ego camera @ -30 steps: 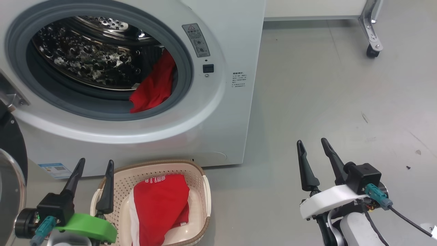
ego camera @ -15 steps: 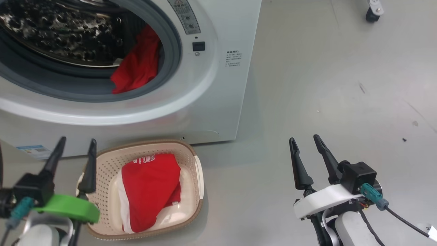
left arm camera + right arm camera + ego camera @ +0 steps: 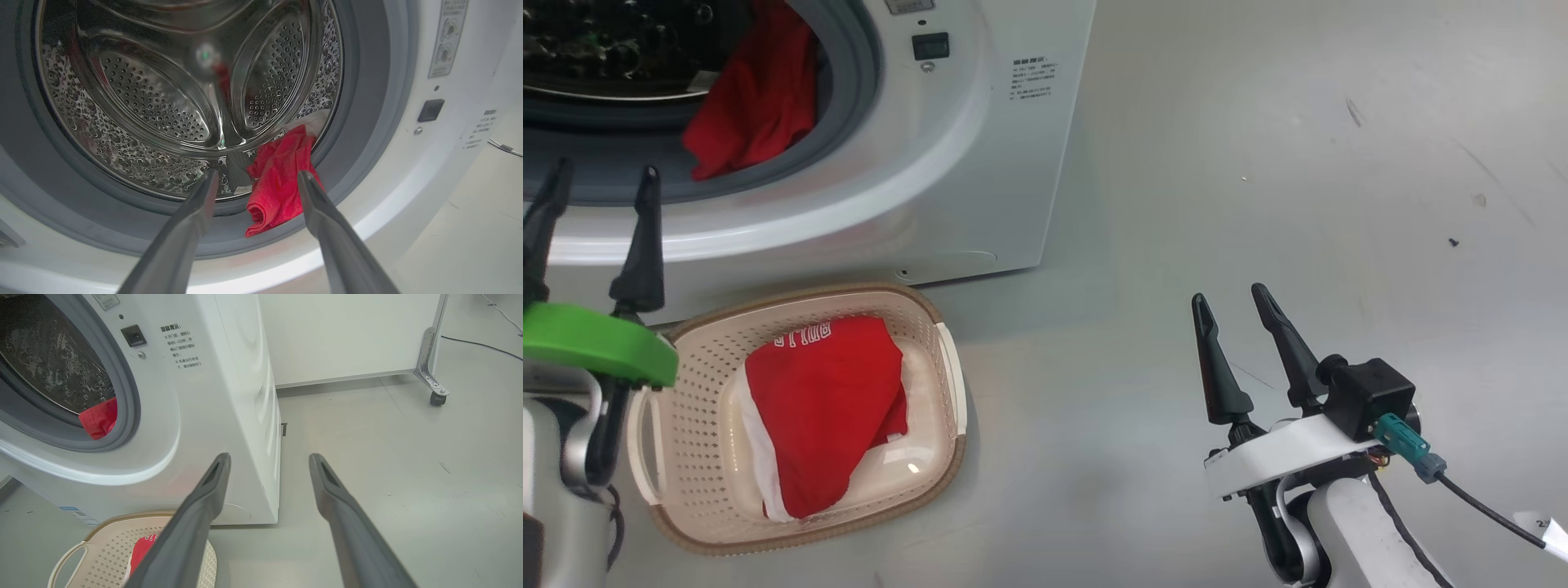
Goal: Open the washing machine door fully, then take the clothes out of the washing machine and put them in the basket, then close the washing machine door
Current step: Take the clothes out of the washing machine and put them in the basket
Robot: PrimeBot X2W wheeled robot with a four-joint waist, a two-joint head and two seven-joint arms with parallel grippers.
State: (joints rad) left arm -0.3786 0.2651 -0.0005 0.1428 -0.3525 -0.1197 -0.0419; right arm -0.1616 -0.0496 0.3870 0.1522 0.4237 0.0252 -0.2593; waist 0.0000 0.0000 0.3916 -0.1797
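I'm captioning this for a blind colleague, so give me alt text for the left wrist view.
The left gripper, jaws open, points into the washing machine at a red garment draped over the lower right of the grey rubber ring. Behind it is the perforated steel drum; a warning label and a black slot sit on the white front at right.

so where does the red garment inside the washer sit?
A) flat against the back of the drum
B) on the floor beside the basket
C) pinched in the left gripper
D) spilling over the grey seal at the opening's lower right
D: the red garment hangs out of the steel drum across the grey rubber seal at the lower right of the opening, just ahead of the open left gripper, which holds nothing.
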